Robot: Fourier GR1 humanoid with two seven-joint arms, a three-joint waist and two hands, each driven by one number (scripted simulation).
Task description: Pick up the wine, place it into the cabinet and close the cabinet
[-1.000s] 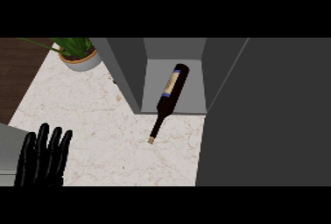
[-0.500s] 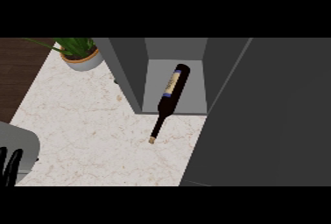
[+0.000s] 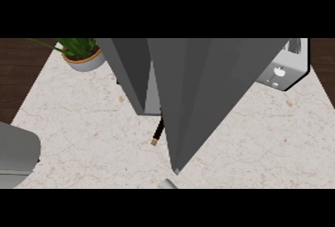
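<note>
The wine [image 3: 157, 132] lies on its side in the cabinet [image 3: 134, 75]. Only its dark neck and pale mouth show, poking out past the cabinet's front over the marbled desk [image 3: 85, 115]; the body is hidden behind the door [image 3: 203, 88]. That door stands part-way round, seen almost edge-on, its lower corner reaching far out over the desk. Placing looks done, so the step in hand is judged to be the closing. To do it well, the push should land on the door's outer face near its free edge and follow its arc. The neck needs watching: it seems to lie in the door's path, so the bottle may want a nudge deeper first. A grey forearm [image 3: 16, 153] sits at the lower left, but neither hand shows, so the fingers' state cannot be told. A boxy silver device stands right of the cabinet and a potted plant [image 3: 82, 55] left.
</note>
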